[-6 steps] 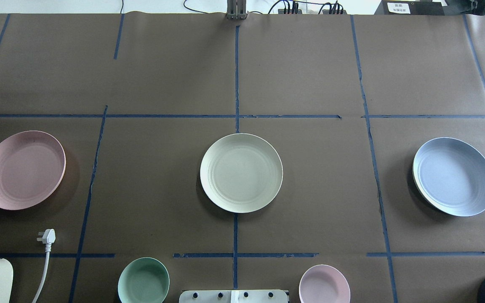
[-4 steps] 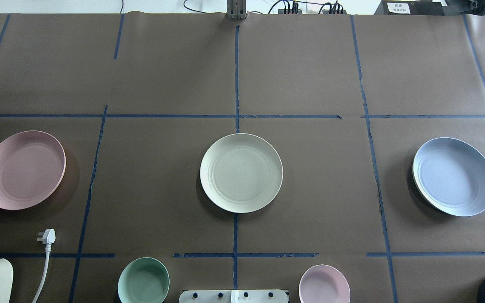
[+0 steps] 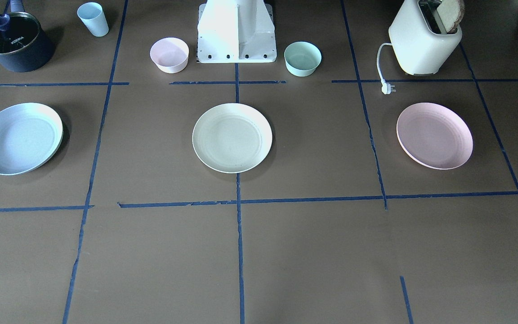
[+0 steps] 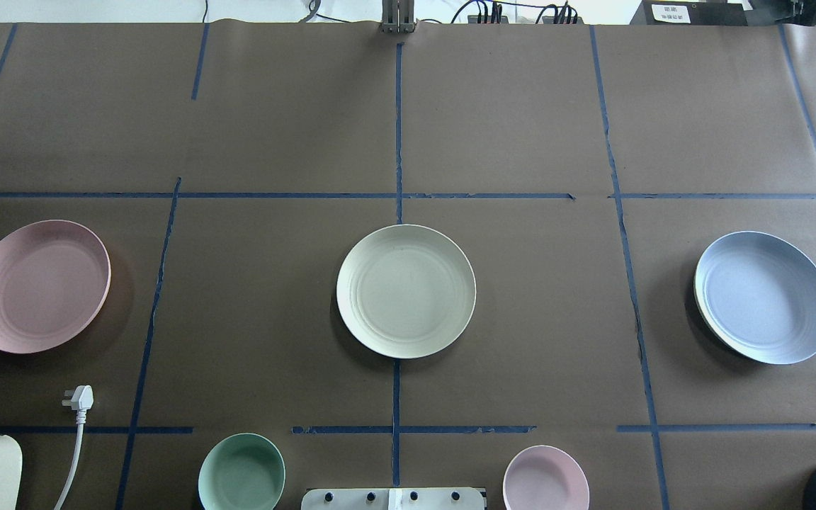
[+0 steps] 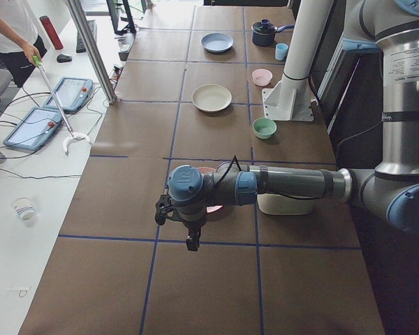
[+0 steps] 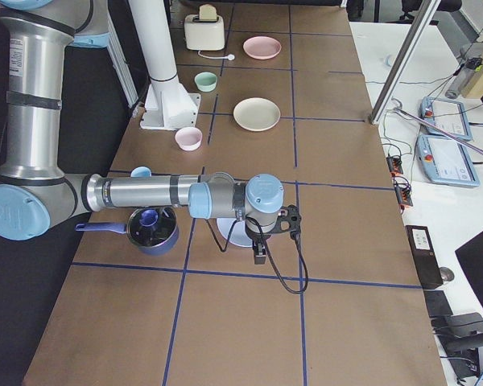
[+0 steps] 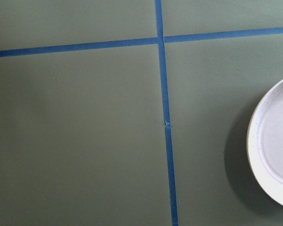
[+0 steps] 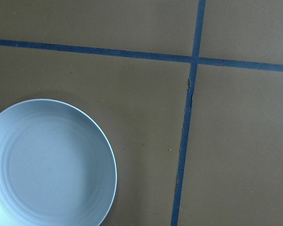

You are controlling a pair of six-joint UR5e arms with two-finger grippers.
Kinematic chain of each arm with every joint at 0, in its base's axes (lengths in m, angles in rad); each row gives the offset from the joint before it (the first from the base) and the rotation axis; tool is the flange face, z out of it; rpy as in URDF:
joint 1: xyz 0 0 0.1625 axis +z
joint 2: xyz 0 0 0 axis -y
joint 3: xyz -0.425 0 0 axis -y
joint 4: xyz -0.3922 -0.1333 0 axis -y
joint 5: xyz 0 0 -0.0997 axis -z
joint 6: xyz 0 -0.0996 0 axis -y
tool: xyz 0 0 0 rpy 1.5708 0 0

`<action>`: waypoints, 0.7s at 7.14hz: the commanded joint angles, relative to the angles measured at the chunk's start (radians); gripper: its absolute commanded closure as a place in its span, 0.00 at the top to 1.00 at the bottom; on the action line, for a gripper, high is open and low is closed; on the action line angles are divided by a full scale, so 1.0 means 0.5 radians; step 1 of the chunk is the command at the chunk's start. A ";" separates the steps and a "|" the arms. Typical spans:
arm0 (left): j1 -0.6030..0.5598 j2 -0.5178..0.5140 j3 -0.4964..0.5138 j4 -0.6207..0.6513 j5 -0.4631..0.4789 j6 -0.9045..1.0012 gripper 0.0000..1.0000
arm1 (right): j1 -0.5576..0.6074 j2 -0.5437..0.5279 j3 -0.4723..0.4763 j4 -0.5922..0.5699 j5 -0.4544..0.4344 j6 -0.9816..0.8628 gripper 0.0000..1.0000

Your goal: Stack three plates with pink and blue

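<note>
Three plates lie apart in a row on the brown table. The cream plate [image 4: 406, 290] is in the middle, the pale pink plate [image 4: 38, 285] at the left and the light blue plate [image 4: 764, 297] at the right. My left gripper [image 5: 191, 240] hangs high to the left of the pink plate, whose edge shows in the left wrist view [image 7: 273, 150]. My right gripper [image 6: 260, 256] hangs high to the right of the blue plate, which shows in the right wrist view [image 8: 47, 165]. Both grippers show only in the side views, so I cannot tell whether they are open or shut.
A mint-green bowl [image 4: 241, 472] and a small pink bowl [image 4: 545, 478] flank the robot base [image 3: 236, 31]. A toaster [image 3: 423, 38] with its plug [image 4: 78, 399] stands near the pink plate. A dark pot [image 3: 14, 42] and a blue cup [image 3: 93, 19] stand nearer the base than the blue plate.
</note>
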 commanded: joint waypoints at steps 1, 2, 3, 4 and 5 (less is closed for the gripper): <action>0.001 0.005 -0.007 -0.001 -0.020 -0.013 1.00 | 0.000 -0.002 -0.003 -0.003 0.011 0.004 1.00; 0.001 -0.013 -0.010 -0.001 -0.023 -0.022 1.00 | 0.000 -0.002 -0.006 0.000 0.008 0.005 1.00; -0.002 0.011 -0.016 -0.007 -0.026 -0.004 1.00 | 0.000 -0.002 -0.046 0.000 0.011 -0.002 1.00; 0.004 0.042 -0.025 -0.010 -0.054 -0.001 1.00 | 0.000 -0.002 -0.058 0.000 0.017 -0.002 1.00; 0.095 0.042 -0.004 -0.077 -0.136 -0.016 1.00 | 0.000 0.001 -0.052 0.003 0.017 -0.005 1.00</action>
